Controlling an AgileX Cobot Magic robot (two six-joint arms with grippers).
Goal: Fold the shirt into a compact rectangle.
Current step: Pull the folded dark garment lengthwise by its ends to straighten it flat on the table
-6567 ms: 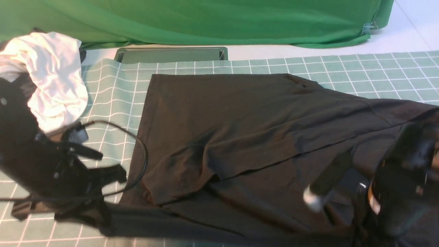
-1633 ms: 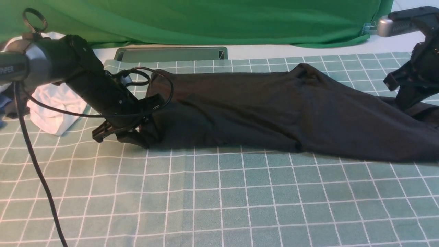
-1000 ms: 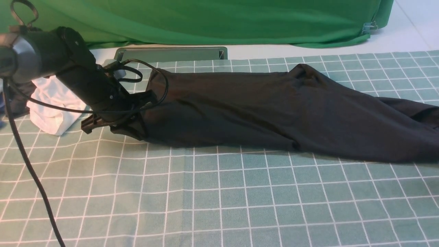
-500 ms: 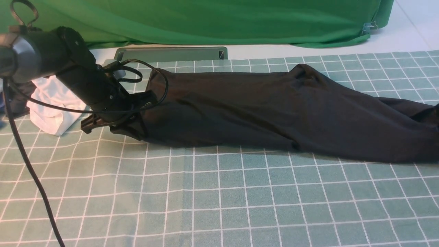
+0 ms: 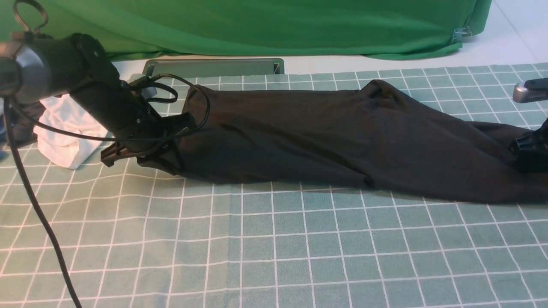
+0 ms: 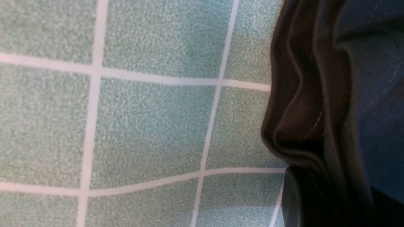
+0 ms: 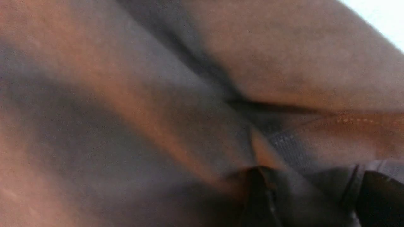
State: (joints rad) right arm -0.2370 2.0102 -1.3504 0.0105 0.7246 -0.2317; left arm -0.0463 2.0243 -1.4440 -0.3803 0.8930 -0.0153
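Note:
The black shirt (image 5: 325, 137) lies as a long folded band across the checked cloth, from left to the right edge. My left gripper (image 5: 165, 160) is shut on the shirt's left end. In the left wrist view bunched hem folds (image 6: 303, 126) run into the gripper (image 6: 341, 205). My right gripper (image 5: 528, 154) sits low on the shirt's right end at the frame edge. In the right wrist view the right gripper (image 7: 315, 189) has its jaws apart, and shirt fabric (image 7: 157, 94) fills the view and lies between the fingers (image 7: 258, 195).
A white garment (image 5: 64, 132) is heaped at the back left behind my left arm. A green cloth (image 5: 257, 25) hangs along the back, with a grey tray (image 5: 214, 67) before it. A black cable (image 5: 34, 205) trails down the left. The checked tablecloth (image 5: 274, 248) covers the table.
My right gripper has come back into view at the right edge and dropped onto the shirt's right end. The left arm and the shirt's left end have moved.

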